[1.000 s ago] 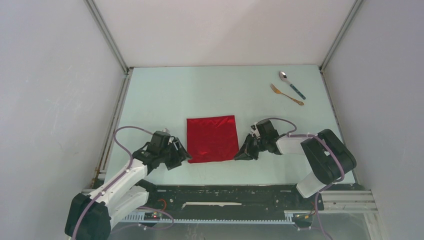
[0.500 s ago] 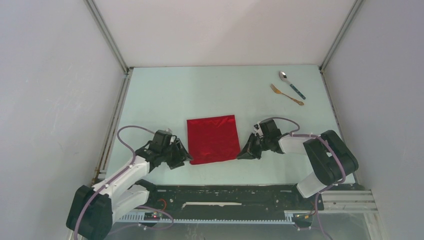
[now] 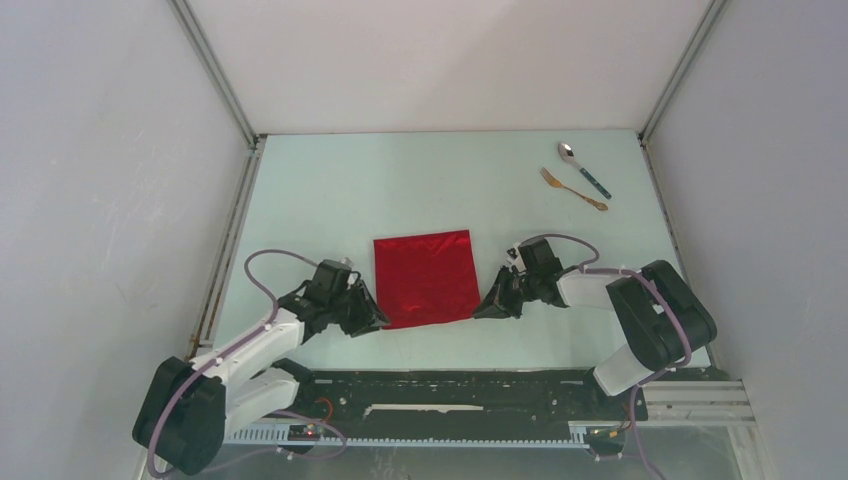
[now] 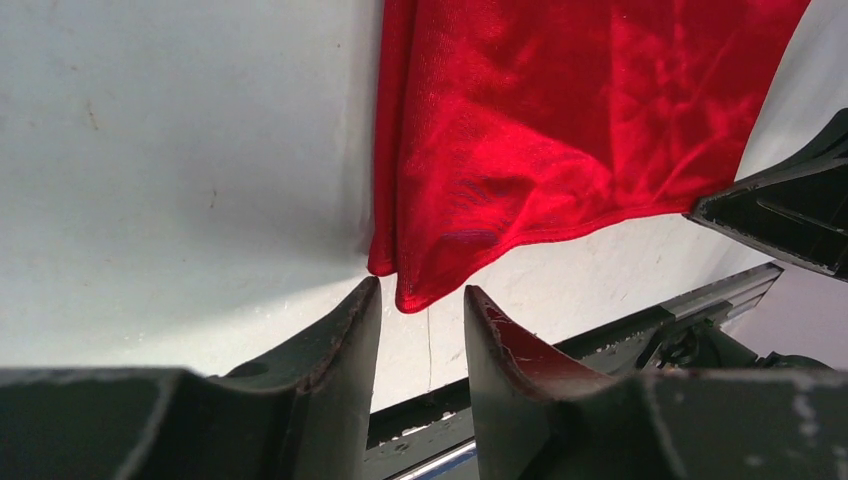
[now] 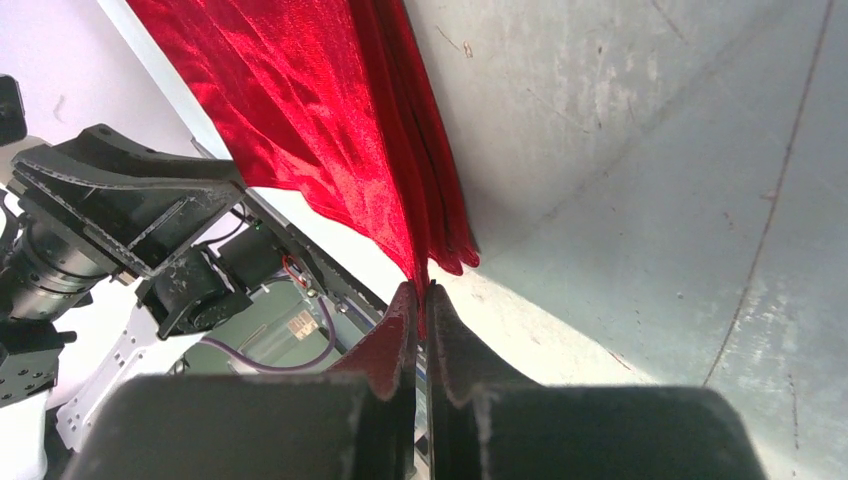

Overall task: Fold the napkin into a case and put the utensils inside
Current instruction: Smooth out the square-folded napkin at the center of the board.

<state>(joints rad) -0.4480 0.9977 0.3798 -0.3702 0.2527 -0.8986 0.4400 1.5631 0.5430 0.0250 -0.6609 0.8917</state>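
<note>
The red napkin (image 3: pixel 425 278) lies flat in the near middle of the table, a layered edge showing along its right side (image 5: pixel 320 130). My right gripper (image 3: pixel 482 310) is shut on its near right corner, and red cloth is pinched between the jaws (image 5: pixel 421 290). My left gripper (image 3: pixel 375 318) sits low at the near left corner. Its jaws (image 4: pixel 422 292) are open with a gap, and the napkin's corner (image 4: pixel 560 130) reaches just between the tips without being pinched. The teal-handled spoon (image 3: pixel 583 167) and gold fork (image 3: pixel 572 188) lie at the far right.
The pale table (image 3: pixel 330 190) is boxed in by white walls on three sides. A black rail (image 3: pixel 450 385) with the arm bases runs along the near edge, close behind both grippers.
My left gripper slid right up to the napkin's near left corner, its jaws narrowing. The right gripper closed on the near right corner and has stayed there.
</note>
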